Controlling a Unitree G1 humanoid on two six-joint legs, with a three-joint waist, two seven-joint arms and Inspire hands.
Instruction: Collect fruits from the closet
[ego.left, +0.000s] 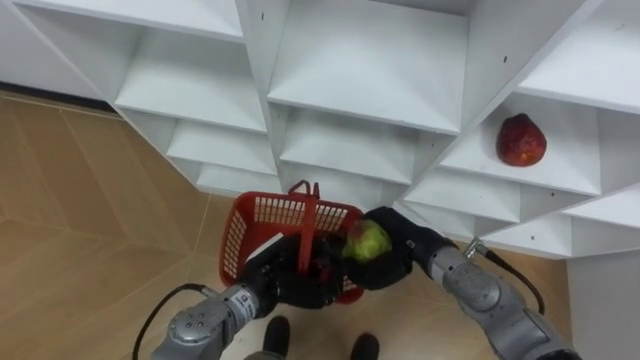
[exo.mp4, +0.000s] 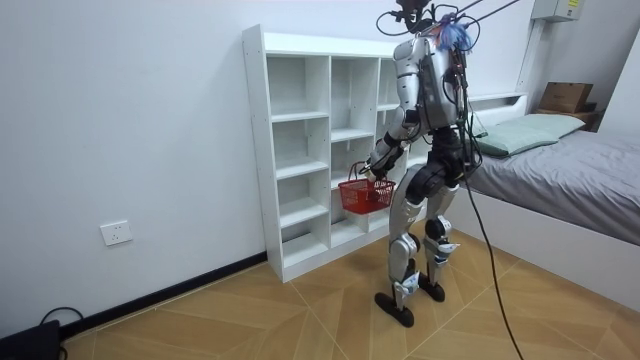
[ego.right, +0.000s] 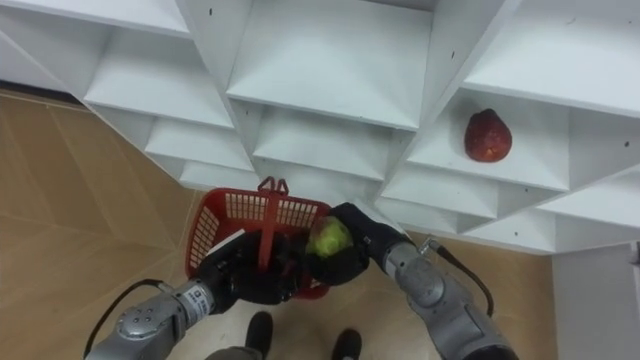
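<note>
A red plastic basket (ego.left: 262, 215) (ego.right: 225, 215) (exo.mp4: 362, 196) hangs in front of the white closet (ego.left: 350, 80) (exo.mp4: 300, 150). My left hand (ego.left: 285, 275) (ego.right: 250, 275) is curled round its red handles. Over the basket's right rim my right hand (ego.left: 395, 255) (ego.right: 355, 250) grips a yellow-green fruit (ego.left: 367, 241) (ego.right: 328, 238). A red fruit (ego.left: 521, 140) (ego.right: 488, 137) sits on a right-hand shelf of the closet, above and to the right of my right hand. In the room view I stand upright, facing the closet.
The closet's other shelves hold nothing. Wooden floor (ego.left: 70, 200) stretches to my left. In the room view a bed (exo.mp4: 560, 190) stands behind me at the room view's right, and a white wall (exo.mp4: 120, 120) runs left of the closet.
</note>
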